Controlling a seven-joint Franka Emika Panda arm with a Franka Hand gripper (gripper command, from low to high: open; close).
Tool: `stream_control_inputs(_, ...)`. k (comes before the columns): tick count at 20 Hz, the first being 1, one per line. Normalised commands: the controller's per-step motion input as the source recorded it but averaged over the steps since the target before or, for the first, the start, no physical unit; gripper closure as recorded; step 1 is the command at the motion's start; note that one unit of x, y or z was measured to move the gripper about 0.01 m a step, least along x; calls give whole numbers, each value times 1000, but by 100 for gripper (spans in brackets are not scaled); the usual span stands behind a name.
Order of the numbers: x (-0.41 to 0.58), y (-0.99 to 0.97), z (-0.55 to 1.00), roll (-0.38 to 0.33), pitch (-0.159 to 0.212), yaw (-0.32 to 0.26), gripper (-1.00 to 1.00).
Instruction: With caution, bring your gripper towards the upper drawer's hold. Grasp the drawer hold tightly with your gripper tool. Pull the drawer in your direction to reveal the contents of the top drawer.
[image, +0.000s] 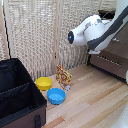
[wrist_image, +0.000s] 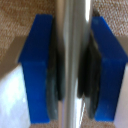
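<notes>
In the wrist view my gripper (wrist_image: 73, 75) straddles the drawer hold (wrist_image: 73, 45), a pale silvery bar running between the blue fingers (wrist_image: 37, 65). The dark inner pads (wrist_image: 54, 75) press against the bar on both sides, so the gripper is shut on it. The brown front of the upper drawer (wrist_image: 20, 15) shows behind the fingers. In the exterior view the white arm (image: 92, 32) reaches to the brown cabinet (image: 120, 62) at the exterior view's right. There the gripper and the top drawer's bar are hidden behind the arm.
A lower drawer's silvery bar (image: 109, 59) shows under the arm. On the wooden floor lie a yellow bowl (image: 43, 83), a blue bowl (image: 56, 95) and a snack bag (image: 63, 77). An open black case (image: 17, 95) stands at the exterior view's left. A woven screen (image: 40, 35) stands behind.
</notes>
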Motion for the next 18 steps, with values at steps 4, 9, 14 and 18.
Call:
stream_control_inputs(4, 15, 914, -256, 34, -21, 20, 100)
stream_control_inputs(9, 87, 719, -182, 17, -13, 3, -100)
stream_control_inputs(14, 73, 1, 31, -7, 0, 17, -100)
stream_control_inputs(18, 128, -33, 100, 13, 0, 6, -100)
